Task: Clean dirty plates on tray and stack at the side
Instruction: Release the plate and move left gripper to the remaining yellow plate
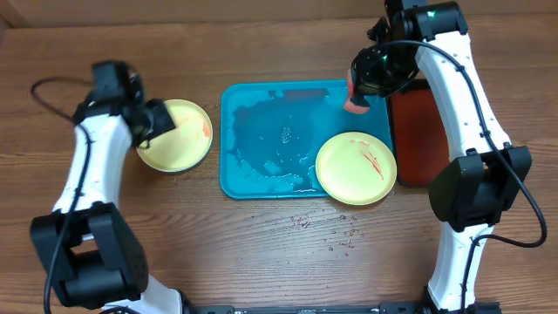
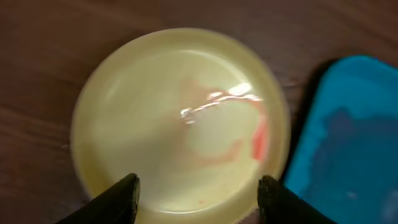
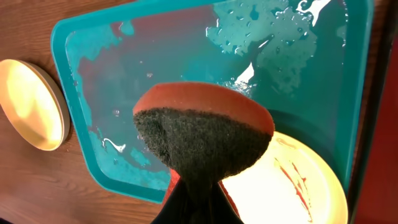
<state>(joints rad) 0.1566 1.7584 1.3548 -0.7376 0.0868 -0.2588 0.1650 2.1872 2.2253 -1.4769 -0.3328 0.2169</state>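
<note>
The left gripper (image 2: 199,185) is held with its two fingers wide apart, and nothing is pinched between them. Right under it a yellow plate (image 2: 180,118) is seen lying flat on the wooden table (image 2: 37,74). It is beside the blue tray (image 1: 228,139), not in it. The plate is likely laid there because that is the side spot where done plates are to be stacked. A faint red mark is seen on it, so it may not be fully clean. Whether another plate is hidden under it cannot be told.

The right gripper (image 3: 194,198) is shut tight on a sponge (image 3: 205,124), orange on one side and rough and dark on the other. Only the middle is pinched, so most of the sponge is left free for rubbing. It is held up above the wet tray. Just below and beside it, a second yellow plate (image 1: 356,167) is found in the tray's corner, with red streaks on it. It is probably kept there so that water and foam are caught. A dark red tray (image 1: 418,131) is seen on the sponge's other side.
</note>
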